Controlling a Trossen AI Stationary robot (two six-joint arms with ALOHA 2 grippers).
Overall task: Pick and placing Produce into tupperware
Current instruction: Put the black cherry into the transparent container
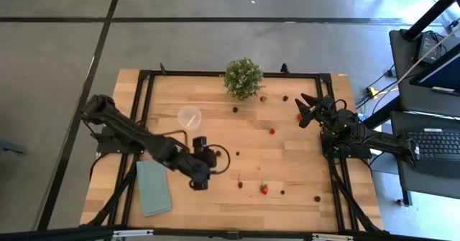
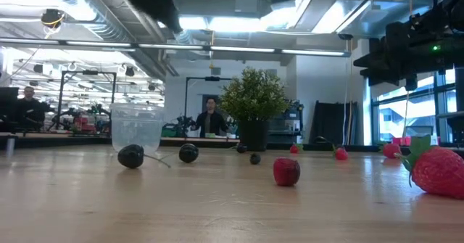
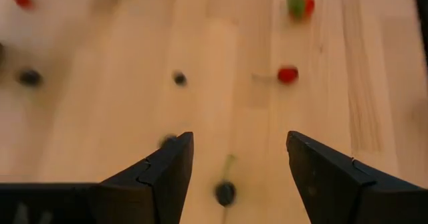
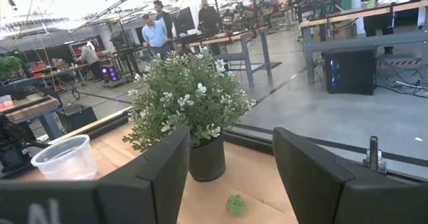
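Note:
The clear round cup (image 1: 190, 116) stands upright on the wooden table, left of the potted plant; it also shows in the low view as the cup (image 2: 136, 127). Tiny red pieces (image 1: 272, 131) and dark berries (image 1: 238, 153) lie scattered over the table's middle and right. My left gripper (image 3: 234, 164) is open and hovers well above the table's middle, fingers pointing toward the right edge, with a stemmed dark berry (image 3: 225, 192) lying between them, untouched. My right gripper (image 4: 231, 170) is open near the far right corner, above a red piece (image 4: 235, 204).
A bushy potted plant (image 1: 243, 78) stands at the far edge's middle. A flat teal cloth (image 1: 153, 187) lies near the front left. A large strawberry (image 2: 438, 170) and a small red piece (image 2: 286, 172) lie close to the near edge. People stand in the room beyond.

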